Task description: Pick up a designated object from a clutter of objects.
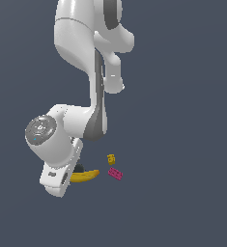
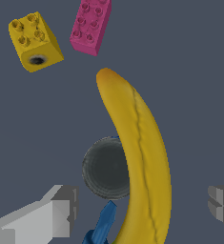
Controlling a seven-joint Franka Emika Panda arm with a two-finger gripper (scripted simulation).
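The banana is long, curved and yellow, and lies over a dark grey round object, with a small blue piece beside it. My gripper is open. One grey finger stands on one side of the banana and the other finger on the far side, and neither touches it. In the exterior view the white hand of the gripper covers one end of the banana. The yellow block and the pink studded brick lie just beyond the banana's tip.
The yellow block and pink brick sit close together past the banana's pointed end. The arm's elbow and white links rise above the clutter. The floor is a plain dark grey-blue.
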